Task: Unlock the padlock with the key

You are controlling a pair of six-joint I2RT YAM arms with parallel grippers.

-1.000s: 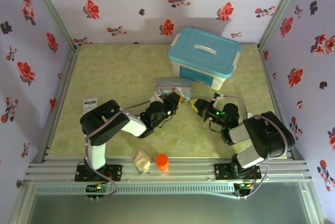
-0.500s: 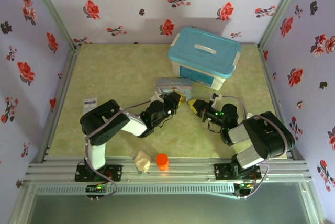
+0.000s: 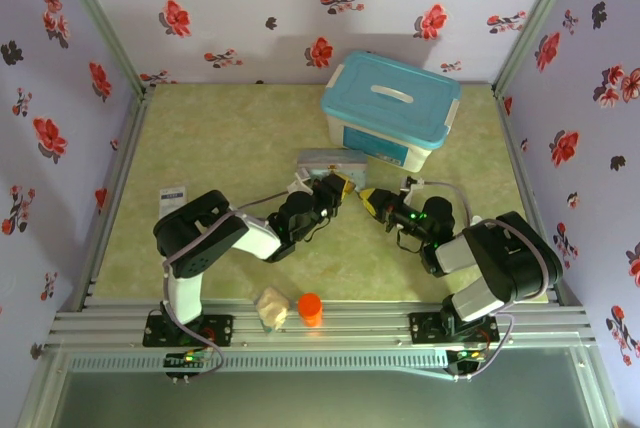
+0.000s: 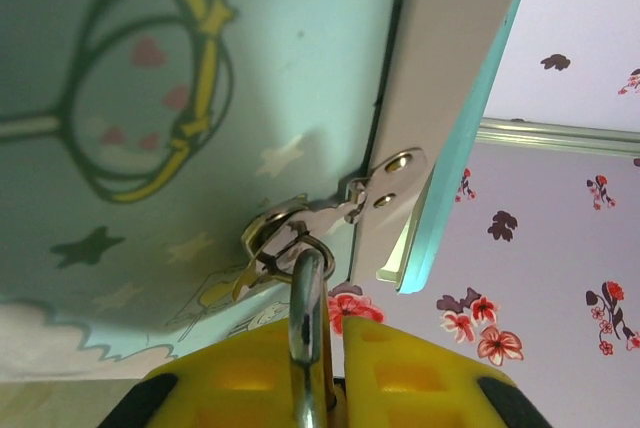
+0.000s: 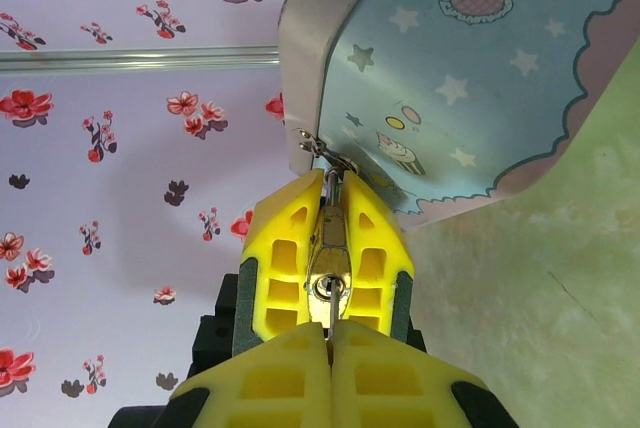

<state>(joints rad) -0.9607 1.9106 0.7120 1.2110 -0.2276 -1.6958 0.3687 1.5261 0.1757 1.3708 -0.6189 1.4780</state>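
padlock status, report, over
Left pincer shut on the padlock, shackle through the hasp on the tin. Right pincer shut on the key, tip at the keyhole. Tin close behind, not blocking.

Green table [image 3: 200,128] w/ lidded box [image 3: 390,108], tin [image 3: 325,160], card [image 3: 175,193], orange cylinder [image 3: 310,308], beige wad [image 3: 271,308].

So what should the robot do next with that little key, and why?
Probably twist the right claw slightly to turn the key. The key looks seated in the padlock, which the left claw grips. The shackle hangs through the latch of the tin, so a turn seems the one thing left to free it.
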